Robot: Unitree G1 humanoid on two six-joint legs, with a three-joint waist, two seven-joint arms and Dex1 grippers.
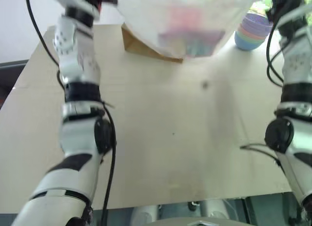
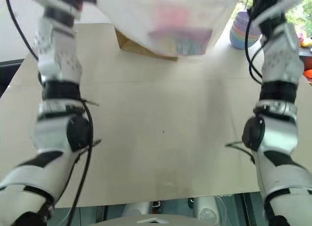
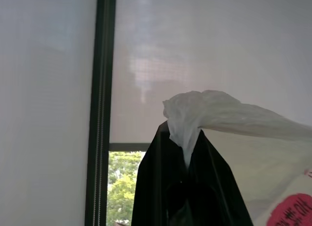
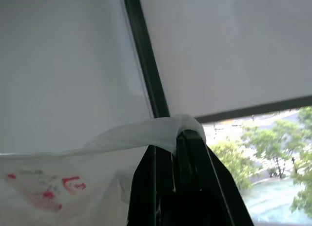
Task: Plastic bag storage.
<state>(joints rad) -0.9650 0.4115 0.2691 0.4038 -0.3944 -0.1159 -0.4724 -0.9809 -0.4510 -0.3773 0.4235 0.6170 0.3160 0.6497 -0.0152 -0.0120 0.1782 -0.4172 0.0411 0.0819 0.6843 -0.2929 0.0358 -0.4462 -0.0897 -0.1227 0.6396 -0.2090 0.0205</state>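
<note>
Above table (image 1: 161, 138) | plastic bag (image 1: 187, 21) stretched between left end effector (image 3: 184, 138), right end effector (image 4: 183, 138)

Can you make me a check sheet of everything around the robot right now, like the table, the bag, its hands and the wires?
Surface: pale wooden table, mostly bare.
Job's things: plastic bag held up above the table's far side, stretched between both grippers.
Clutter: brown paper bag behind the plastic bag; stack of coloured bowls at the far right.
Grippers: left gripper shut on a bag handle; right gripper shut on the other handle.
Cables: black cables along both arms.
Surroundings: window blinds, trees outside.
</note>
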